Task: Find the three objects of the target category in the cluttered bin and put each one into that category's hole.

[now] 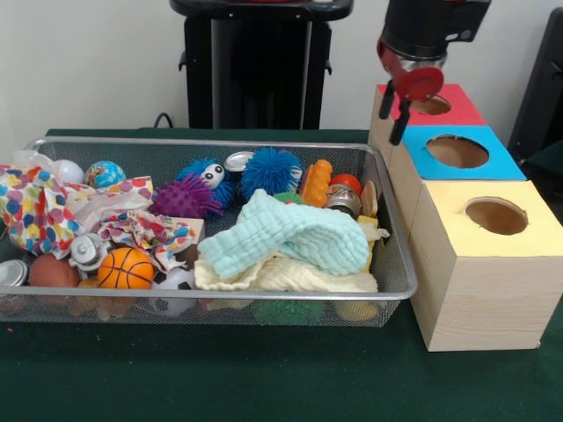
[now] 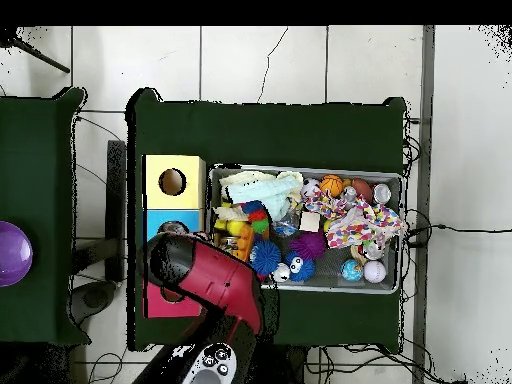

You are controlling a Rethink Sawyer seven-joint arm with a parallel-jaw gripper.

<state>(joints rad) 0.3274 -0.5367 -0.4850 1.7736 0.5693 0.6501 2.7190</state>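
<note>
Hovering over the red box w/ hand apparently empty, fingers fully apart, so prob. btwn drop-off and next search. Bin sits just beside the boxes; clear wrinkly plastic shows at its polka-dot cloth end. Next: swing back over, dig for another.

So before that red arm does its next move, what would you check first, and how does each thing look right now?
1. End effector clear of the silver wire mesh bin: ok, it hangs over the red-topped wooden box.
2. End effector empty: ok.
3. Holes unblocked in the blue-topped box and yellow-topped box: ok.
4. Red box hole clear: cannot tell, the arm hides part of it.
5. Clear plastic target visible: ok, some is plain among the toys.
6. Mint green folded cloth covering items: not ok, it hides what lies beneath.
</note>
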